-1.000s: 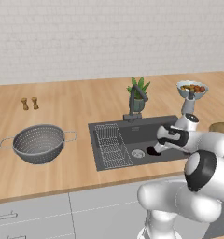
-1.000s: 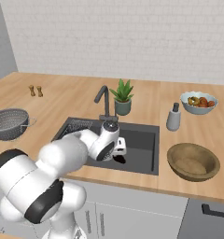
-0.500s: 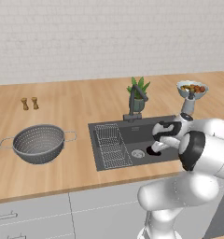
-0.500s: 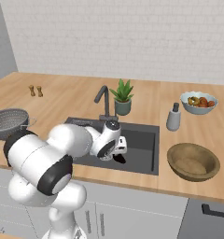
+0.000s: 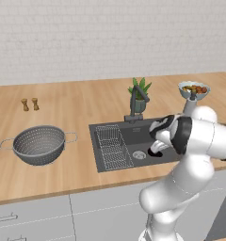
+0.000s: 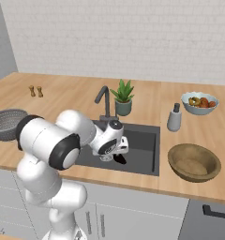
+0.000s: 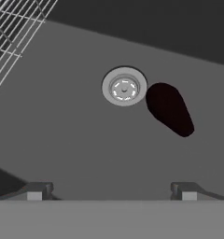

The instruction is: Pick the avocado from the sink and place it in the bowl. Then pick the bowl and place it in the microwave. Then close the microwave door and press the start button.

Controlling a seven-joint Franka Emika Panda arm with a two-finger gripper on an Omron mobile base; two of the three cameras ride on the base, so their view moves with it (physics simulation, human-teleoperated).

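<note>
I take the sink (image 5: 133, 141) as my landmark and go from near to far.

Nearest to me, my arm bends over the front edge of the sink and dips down into it. The gripper (image 6: 120, 155) hangs low inside the sink and looks down at its floor. In the hand view the two tips sit far apart at the bottom, so the jaws are wide open with nothing between them. I think they are open like this so they can go around the fruit.

The avocado (image 7: 170, 108) lies on the floor of the sink, just beside the drain (image 7: 124, 87) and touching or almost touching its rim. It is ahead of the open jaws, not yet between them. It lies on its side, and I think that is just how a small round fruit rests on a flat floor. I judge that I am on the first step, reaching for it.

The wire rack (image 5: 112, 146) fills the other side of the sink, away from the avocado.

The bowl (image 6: 194, 162) sits on the table just beside the sink, empty and upright. I think that is handy, because the avocado goes there next.

At the back of the sink stands the faucet (image 6: 103, 99), with a small plant (image 6: 123, 96) next to it.
</note>
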